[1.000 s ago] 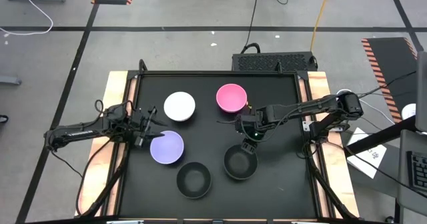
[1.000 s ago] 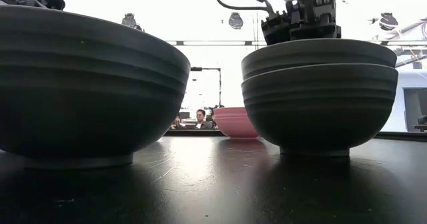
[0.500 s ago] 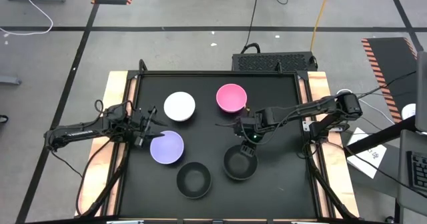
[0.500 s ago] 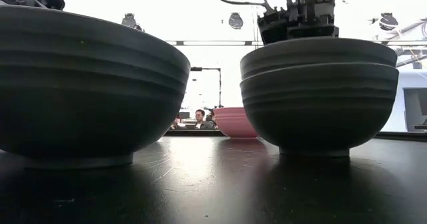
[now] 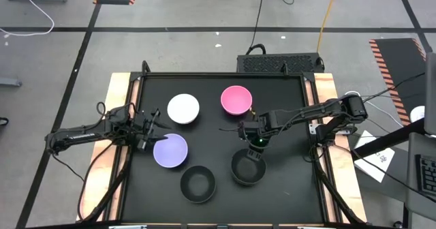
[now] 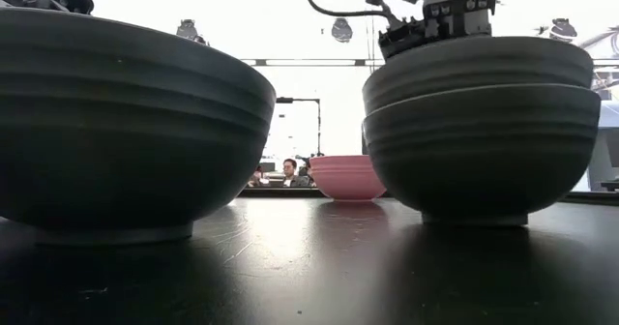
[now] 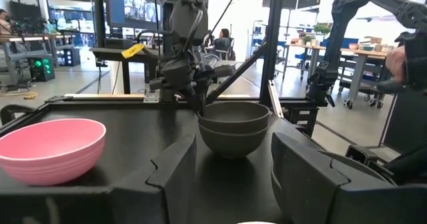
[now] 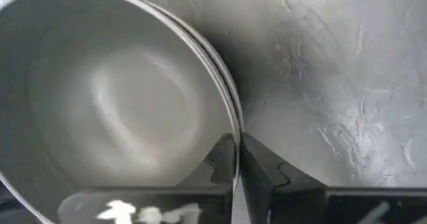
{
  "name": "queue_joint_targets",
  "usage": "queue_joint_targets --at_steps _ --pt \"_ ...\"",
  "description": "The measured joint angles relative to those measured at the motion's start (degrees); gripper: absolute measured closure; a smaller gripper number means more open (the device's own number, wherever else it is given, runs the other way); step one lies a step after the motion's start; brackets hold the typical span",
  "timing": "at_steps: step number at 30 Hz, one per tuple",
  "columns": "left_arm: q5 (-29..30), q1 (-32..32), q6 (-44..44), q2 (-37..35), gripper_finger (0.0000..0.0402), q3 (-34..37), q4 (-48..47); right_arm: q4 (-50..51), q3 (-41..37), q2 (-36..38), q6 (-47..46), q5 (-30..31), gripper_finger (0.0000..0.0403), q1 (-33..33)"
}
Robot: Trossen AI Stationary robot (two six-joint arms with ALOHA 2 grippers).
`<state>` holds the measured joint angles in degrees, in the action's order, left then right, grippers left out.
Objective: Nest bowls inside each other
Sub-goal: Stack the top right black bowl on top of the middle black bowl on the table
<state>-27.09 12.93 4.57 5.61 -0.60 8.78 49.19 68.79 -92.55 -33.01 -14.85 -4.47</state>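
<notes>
Here the right gripper (image 5: pixel 254 146) has its jaws pinched shut on the rim of the black stack (image 5: pixel 246 168), two black bowls already nested one in the other. The wrist view shows one finger inside the lip and one outside, so the hold sits at the stack's 12 o'clock edge and the bowls hang away from the jaws toward 6 o'clock. Being round, the stack has no long axis to line up; what matters is where the next bowl lies from it.

The third black bowl (image 5: pixel 197 184) sits alone at about 8 o'clock from the stack, near the front edge of the surface (image 5: pixel 286 113). The lavender bowl (image 5: pixel 169 150) is farther off at 9 o'clock, the white bowl (image 5: pixel 183 108) at 10 or 11, and the pink bowl (image 5: pixel 236 100) close to 12, beyond the right arm's own wrist.

The left gripper (image 5: pixel 151 123) waits with its jaws parted and holding nothing, hovering between the white and lavender bowls, at 11 o'clock from the lavender one and just beside it. So the left arm is the nearer one for those two, while the right arm has shifted the stack slightly away from the lone black bowl at its 8 o'clock
</notes>
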Motion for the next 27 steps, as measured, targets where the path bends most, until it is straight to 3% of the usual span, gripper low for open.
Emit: queue_joint_targets --at_steps 27 --pt "0.02 -0.02 -0.86 0.00 0.0201 0.00 -0.16 4.77 1.99 0.04 -0.64 4.10 0.0402 -1.34"
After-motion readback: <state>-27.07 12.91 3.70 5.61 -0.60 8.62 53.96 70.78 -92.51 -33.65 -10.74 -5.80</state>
